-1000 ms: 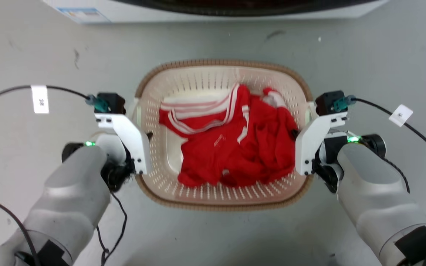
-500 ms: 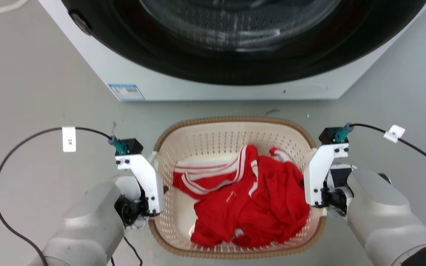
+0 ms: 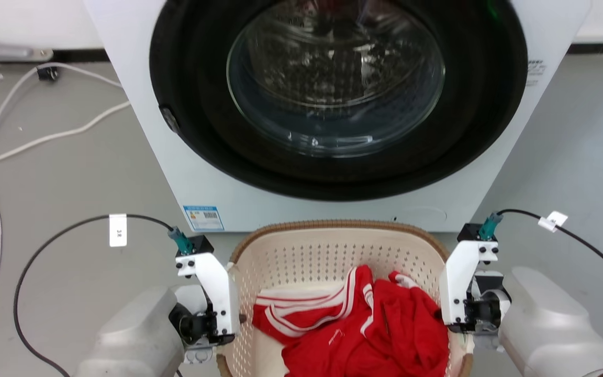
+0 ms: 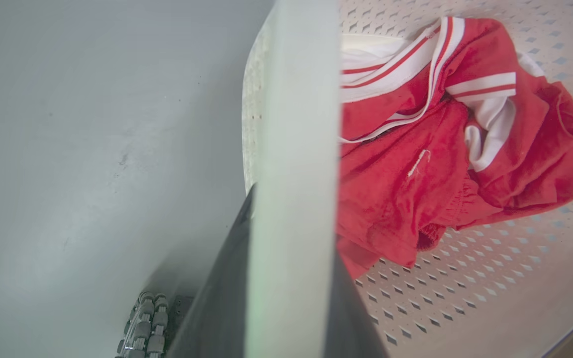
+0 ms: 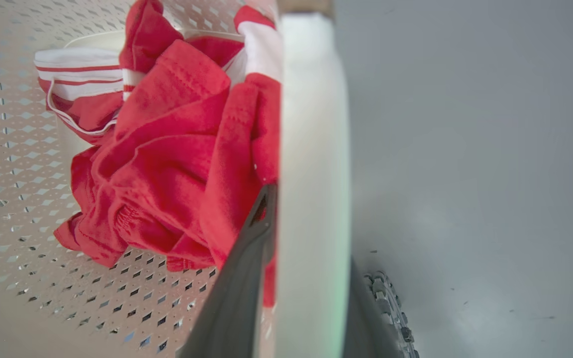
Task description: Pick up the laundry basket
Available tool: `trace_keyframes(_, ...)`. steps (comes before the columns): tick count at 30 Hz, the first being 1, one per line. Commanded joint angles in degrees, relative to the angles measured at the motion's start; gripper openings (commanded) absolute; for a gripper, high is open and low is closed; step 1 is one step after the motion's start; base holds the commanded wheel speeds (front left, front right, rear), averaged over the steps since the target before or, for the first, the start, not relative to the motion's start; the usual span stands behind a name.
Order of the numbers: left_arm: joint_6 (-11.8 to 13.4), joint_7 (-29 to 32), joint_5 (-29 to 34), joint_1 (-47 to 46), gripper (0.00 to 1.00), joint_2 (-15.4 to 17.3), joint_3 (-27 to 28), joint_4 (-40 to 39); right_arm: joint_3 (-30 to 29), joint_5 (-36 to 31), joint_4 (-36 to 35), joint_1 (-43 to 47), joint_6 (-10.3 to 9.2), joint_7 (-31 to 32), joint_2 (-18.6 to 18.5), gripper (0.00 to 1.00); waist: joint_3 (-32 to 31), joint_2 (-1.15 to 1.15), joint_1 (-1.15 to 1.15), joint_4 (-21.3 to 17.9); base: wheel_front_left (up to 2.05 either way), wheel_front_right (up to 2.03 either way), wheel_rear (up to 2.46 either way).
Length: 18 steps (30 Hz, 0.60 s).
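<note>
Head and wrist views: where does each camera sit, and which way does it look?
Head view: head-mounted, facing forward and down at washing machine, laundry basket; left hand, right hand show.
Left wrist view: wrist-mounted, looking along its fingers into the basket.
Right wrist view: same, its fingers, opposite side.
All share the red garment.
</note>
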Motion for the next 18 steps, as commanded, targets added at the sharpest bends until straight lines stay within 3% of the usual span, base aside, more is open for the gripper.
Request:
trace_keyframes(1,-0.7,0.4,-0.4,0.5,0.00,-0.5,0.0,-0.2,0.0,0.3,0.3,1.1,0.20,0.5,-0.1,0.00,-2.0,0.00,0.02,0.3,0.00,0.00,0.00)
trace_keyframes(18,-0.7,3.8,-2.8,4.3,0.00,-1.9,-1.0,1.3,-1.0,2.2,1.5,4.8,0.24,4.1,1.0,0.00,-6.5,0.00,0.02,0.4,0.00,0.00,0.00)
